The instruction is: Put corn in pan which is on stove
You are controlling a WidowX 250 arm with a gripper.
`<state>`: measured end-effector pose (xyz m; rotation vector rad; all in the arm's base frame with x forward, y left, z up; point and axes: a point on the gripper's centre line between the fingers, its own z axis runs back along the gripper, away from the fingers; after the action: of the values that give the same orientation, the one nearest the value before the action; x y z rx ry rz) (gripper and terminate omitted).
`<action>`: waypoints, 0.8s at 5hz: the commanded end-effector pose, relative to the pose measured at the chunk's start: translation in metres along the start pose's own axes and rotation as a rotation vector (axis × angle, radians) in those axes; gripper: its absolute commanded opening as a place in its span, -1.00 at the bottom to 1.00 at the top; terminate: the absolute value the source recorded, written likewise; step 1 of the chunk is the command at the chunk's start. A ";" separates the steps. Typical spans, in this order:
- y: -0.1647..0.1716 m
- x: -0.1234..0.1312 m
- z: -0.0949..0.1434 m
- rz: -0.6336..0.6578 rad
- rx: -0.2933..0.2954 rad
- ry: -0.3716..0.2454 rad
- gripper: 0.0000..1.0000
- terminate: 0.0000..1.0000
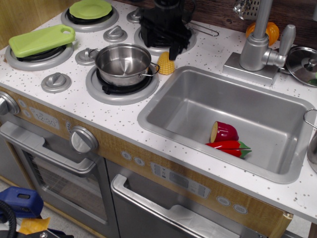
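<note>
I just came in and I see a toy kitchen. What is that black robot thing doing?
The black robot arm hangs its pincer just above the little yellow corn, which stands on the white stove top. It has not picked it up yet. The shiny pan sits empty on the front burner right beside the corn, so that seems to be where the corn will go.
</note>
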<state>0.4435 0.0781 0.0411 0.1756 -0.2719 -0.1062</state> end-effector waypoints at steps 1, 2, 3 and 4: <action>0.013 0.010 0.006 -0.001 -0.026 -0.065 1.00 -1.00; 0.016 0.011 -0.005 0.000 -0.049 -0.092 1.00 -1.00; 0.017 0.014 -0.017 -0.006 -0.075 -0.114 1.00 -1.00; 0.017 0.021 -0.013 -0.015 -0.062 -0.118 -1.00 -1.00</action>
<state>0.4583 0.0929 0.0172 0.1273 -0.2877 -0.1599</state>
